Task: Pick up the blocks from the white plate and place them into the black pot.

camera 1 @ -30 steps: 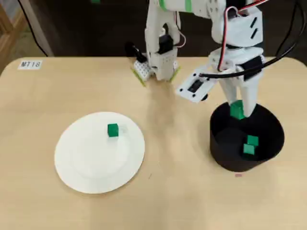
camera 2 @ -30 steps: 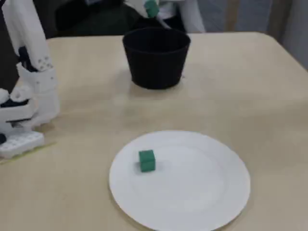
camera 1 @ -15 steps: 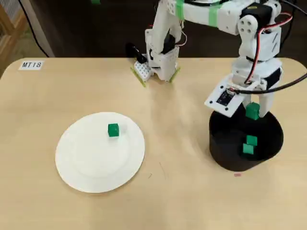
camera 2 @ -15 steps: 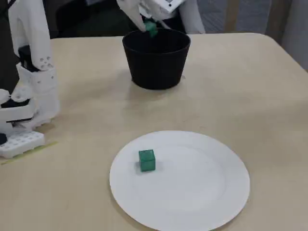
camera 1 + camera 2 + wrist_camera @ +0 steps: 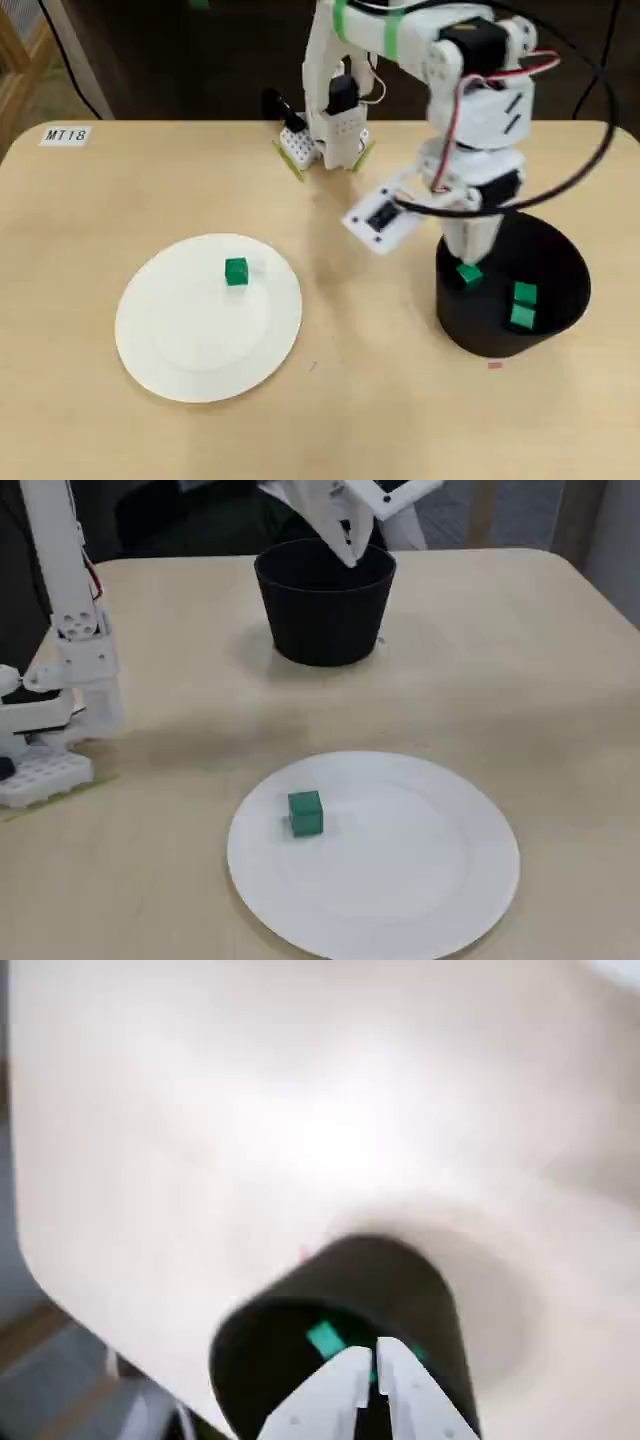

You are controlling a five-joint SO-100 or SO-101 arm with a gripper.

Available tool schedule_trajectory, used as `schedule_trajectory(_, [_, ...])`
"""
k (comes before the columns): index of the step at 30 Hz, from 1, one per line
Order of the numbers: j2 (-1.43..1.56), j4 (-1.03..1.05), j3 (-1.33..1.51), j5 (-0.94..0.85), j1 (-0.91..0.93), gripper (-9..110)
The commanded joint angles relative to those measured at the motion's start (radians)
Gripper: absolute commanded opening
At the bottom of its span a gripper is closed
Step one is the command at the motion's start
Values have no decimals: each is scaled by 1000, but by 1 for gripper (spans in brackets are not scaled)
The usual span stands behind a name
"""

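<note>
The white plate (image 5: 200, 350) (image 5: 400, 870) lies on the table's left half in the overhead view and carries one green block (image 5: 236, 271) (image 5: 305, 813). The black pot (image 5: 490, 345) (image 5: 325, 620) (image 5: 400, 1280) stands at the right. Three green blocks lie inside it: one (image 5: 468, 274) (image 5: 323, 1338) by the left wall and two (image 5: 521, 304) toward the middle. My gripper (image 5: 466, 258) (image 5: 349, 552) (image 5: 372, 1353) hangs over the pot's left rim. Its fingers are nearly together and hold nothing.
The arm's white base (image 5: 330, 130) (image 5: 60, 710) stands at the table's back edge in the overhead view. A small label (image 5: 64, 134) lies at the back left corner. Bare tabletop separates plate and pot.
The block held above the pot half a second ago now lies inside it. My gripper has swung left over the pot's left rim and its fingers are empty.
</note>
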Motion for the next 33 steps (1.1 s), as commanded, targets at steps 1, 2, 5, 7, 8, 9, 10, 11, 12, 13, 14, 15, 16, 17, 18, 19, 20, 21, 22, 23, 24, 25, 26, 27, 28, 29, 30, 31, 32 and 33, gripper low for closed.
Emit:
schedule_trajectory(1, [104, 12, 66, -107, 333, -2])
schedule_trajectory(2, [127, -2, 107, -132, 407, -2])
schedule_trajectory(5, [249, -106, 337, -172, 566, -2])
schedule_trajectory(7, [388, -235, 558, -175, 617, -2])
schedule_trajectory(8, [451, -287, 657, -172, 627, -2])
schedule_trajectory(9, [497, -324, 736, -172, 630, -2])
schedule_trajectory(10, [522, -347, 798, -172, 627, -2])
schedule_trajectory(11, [529, -362, 848, -172, 617, -2])
schedule_trajectory(12, [529, -377, 890, -172, 600, -2])
schedule_trajectory(13, [529, -397, 927, -172, 581, -2])
schedule_trajectory(14, [528, -417, 956, -169, 565, -2])
schedule_trajectory(15, [522, -430, 968, -167, 554, -2])
schedule_trajectory(16, [509, -434, 968, -172, 549, -2])
schedule_trajectory(17, [492, -434, 959, -175, 548, -2])
schedule_trajectory(18, [477, -434, 951, -178, 548, -2])
schedule_trajectory(19, [460, -436, 945, -179, 548, -2])
schedule_trajectory(20, [440, -436, 937, -186, 548, -2])
schedule_trajectory(21, [419, -433, 922, -195, 548, -2])
schedule_trajectory(22, [391, -423, 904, -204, 548, -2])
schedule_trajectory(23, [362, -413, 881, -219, 548, -2])
schedule_trajectory(24, [333, -399, 853, -232, 548, -2])
schedule_trajectory(25, [305, -388, 830, -239, 554, -2])
schedule_trajectory(26, [284, -380, 808, -247, 560, -2])
schedule_trajectory(27, [262, -373, 788, -252, 568, -2])
schedule_trajectory(28, [242, -367, 772, -252, 577, -2])
schedule_trajectory(29, [224, -359, 753, -255, 588, -2])
schedule_trajectory(30, [202, -353, 732, -261, 597, -2])
schedule_trajectory(31, [181, -347, 710, -272, 604, -2])
schedule_trajectory(32, [156, -334, 684, -284, 612, -2])
schedule_trajectory(33, [127, -321, 653, -298, 618, -2])
